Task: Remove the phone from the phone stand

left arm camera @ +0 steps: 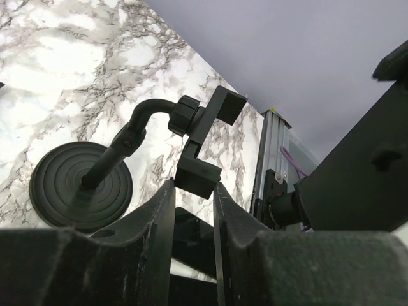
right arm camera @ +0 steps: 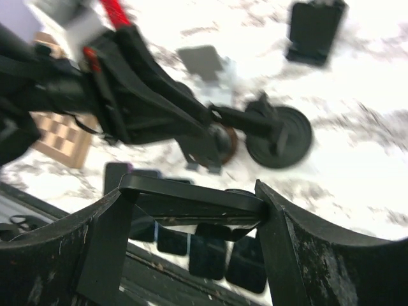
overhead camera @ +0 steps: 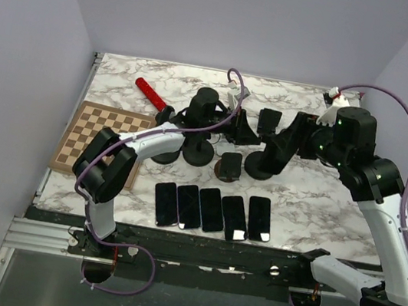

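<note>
In the right wrist view a black phone (right arm camera: 178, 204) lies edge-on between my right gripper's (right arm camera: 192, 190) fingers, touching both of them. From above, that phone (overhead camera: 290, 136) tilts over a black phone stand with a round base (overhead camera: 261, 167), and the right gripper (overhead camera: 301, 129) is on it. My left gripper (overhead camera: 232, 124) reaches into the cluster of stands. Its fingers (left arm camera: 159, 217) stand close together with a dark stand part between them. An empty stand clamp (left arm camera: 199, 177) sits just past the left gripper (left arm camera: 194, 186).
Several black phones (overhead camera: 210, 210) lie in a row near the front edge. More black stands (overhead camera: 198, 152) crowd the middle, and one (overhead camera: 270, 119) stands farther back. A chessboard (overhead camera: 98, 136) is at the left, with a red tool (overhead camera: 151, 95) behind it.
</note>
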Controlling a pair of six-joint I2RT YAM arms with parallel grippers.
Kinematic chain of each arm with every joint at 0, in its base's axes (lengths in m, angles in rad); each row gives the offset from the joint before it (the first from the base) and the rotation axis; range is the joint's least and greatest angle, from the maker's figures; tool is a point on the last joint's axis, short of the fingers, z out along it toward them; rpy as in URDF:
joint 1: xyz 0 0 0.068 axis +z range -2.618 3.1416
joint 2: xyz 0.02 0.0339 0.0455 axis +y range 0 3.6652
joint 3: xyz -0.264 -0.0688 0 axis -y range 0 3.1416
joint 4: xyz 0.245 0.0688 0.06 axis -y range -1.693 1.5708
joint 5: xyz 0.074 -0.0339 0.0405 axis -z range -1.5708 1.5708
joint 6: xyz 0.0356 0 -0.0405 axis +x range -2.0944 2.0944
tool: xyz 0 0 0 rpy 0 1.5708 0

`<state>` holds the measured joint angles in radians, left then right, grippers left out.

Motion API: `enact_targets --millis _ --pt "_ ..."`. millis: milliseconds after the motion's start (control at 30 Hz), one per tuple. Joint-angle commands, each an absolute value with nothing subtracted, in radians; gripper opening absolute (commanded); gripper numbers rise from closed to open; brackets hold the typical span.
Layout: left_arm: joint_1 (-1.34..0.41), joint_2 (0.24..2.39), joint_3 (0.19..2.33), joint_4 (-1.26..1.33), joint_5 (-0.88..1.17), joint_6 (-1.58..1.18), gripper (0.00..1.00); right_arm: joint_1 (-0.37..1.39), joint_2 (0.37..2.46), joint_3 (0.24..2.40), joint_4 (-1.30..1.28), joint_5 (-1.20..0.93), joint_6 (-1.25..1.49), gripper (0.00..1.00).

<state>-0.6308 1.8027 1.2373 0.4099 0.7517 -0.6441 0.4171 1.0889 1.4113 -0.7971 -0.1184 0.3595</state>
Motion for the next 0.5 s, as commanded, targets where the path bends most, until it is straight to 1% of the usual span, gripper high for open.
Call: enact_targets --millis 0,133,200,300,333,367,467 --pt "-0.628 1.766 1.259 0.319 0.693 -0.676 0.27 0.417 1.043 1.44 -1.065 0.077 0.392 0.01" --pt "-0.628 1.736 1.251 0.328 0.706 -0.686 0.42 0.417 1.028 1.423 -1.186 0.187 0.438 0.01" --pt "-0.629 1.716 1.251 0.326 0.712 -0.687 0.54 0.418 1.027 1.407 -1.225 0.236 0.463 0.01" --pt "-0.63 1.681 1.255 0.321 0.724 -0.686 0.63 0.417 1.049 1.378 -1.261 0.253 0.493 0.01" --pt "-0.63 1.672 1.258 0.315 0.727 -0.685 0.68 0.417 1.056 1.361 -1.259 0.255 0.502 0.01" --pt "-0.632 1.662 1.268 0.298 0.729 -0.682 0.71 0.417 1.064 1.348 -1.257 0.255 0.504 0.01" --pt "-0.631 1.626 1.282 0.257 0.736 -0.669 0.73 0.417 1.097 1.324 -1.26 0.286 0.519 0.01"
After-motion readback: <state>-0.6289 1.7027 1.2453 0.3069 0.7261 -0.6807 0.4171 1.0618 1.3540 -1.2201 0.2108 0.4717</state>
